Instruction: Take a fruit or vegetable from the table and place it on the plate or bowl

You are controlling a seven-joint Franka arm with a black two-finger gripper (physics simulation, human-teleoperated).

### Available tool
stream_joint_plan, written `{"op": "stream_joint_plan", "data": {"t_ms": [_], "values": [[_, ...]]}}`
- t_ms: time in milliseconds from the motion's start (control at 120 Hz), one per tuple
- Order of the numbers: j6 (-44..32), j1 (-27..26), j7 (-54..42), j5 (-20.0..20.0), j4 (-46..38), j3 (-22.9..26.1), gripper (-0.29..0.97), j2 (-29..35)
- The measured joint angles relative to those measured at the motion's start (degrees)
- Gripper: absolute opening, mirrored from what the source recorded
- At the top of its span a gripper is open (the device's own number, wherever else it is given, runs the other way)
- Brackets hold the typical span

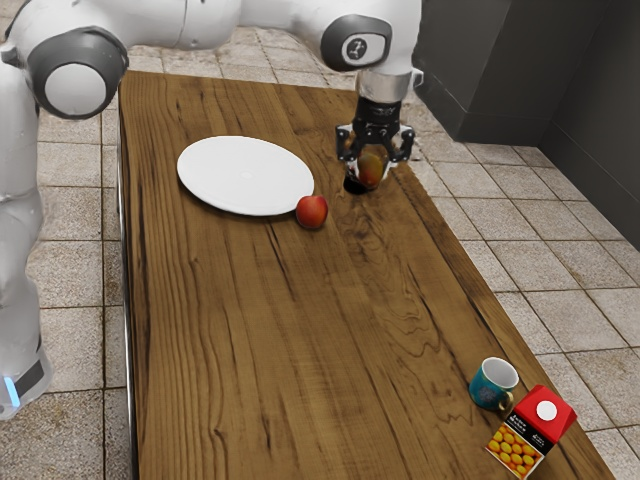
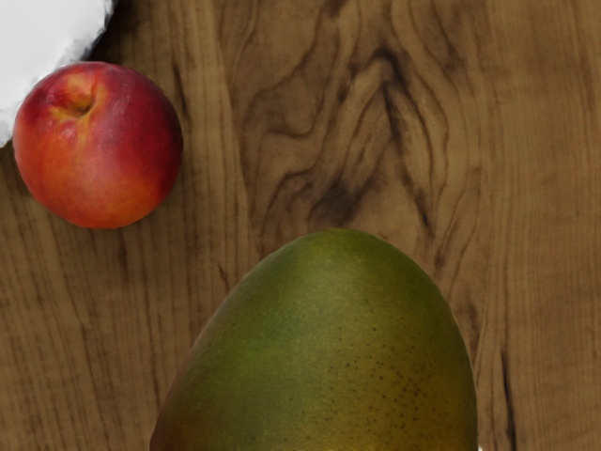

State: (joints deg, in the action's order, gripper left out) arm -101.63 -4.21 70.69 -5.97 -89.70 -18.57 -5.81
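Mango (image 1: 371,168) gripped by end effector (image 1: 374,160) above wooden table (image 1: 300,330); beige tiled floor (image 1: 560,250).

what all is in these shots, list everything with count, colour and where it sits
plate: 1, white, far part of the table
peach: 1, red, on the wood at the plate's near rim
mango: 1, green and orange, held just above the table, to the exterior view's right of the peach
mug: 1, teal with white inside, near corner at the exterior view's right
juice carton: 1, red top, oranges pictured, beside the mug at the table's edge
table: 1, brown wood, on a beige tiled floor
arm: 1, white, coming in from the exterior view's upper left
gripper: 1, black, shut on the mango
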Motion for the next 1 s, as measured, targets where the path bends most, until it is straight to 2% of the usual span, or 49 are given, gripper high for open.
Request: {"op": "stream_joint_plan", "data": {"t_ms": [58,192,383,775,917,1000], "values": [[0.87,3.78,-0.23,0.06,0.67,0.00,0.18,-0.13],[2.17,2.94,-0.70,0.13,0.99,0.13,0.21,-0.40],[3.21,8.57,-1.65,-0.15,1.01,0.10,0.22,-1.34],[4.16,15.00,-3.50,-0.34,0.36,0.11,0.21,-2.62],[4.39,15.84,-4.01,-0.34,0.32,0.08,0.21,-2.95],[4.36,15.83,-4.26,-0.37,0.30,0.15,0.37,-3.19]]}}
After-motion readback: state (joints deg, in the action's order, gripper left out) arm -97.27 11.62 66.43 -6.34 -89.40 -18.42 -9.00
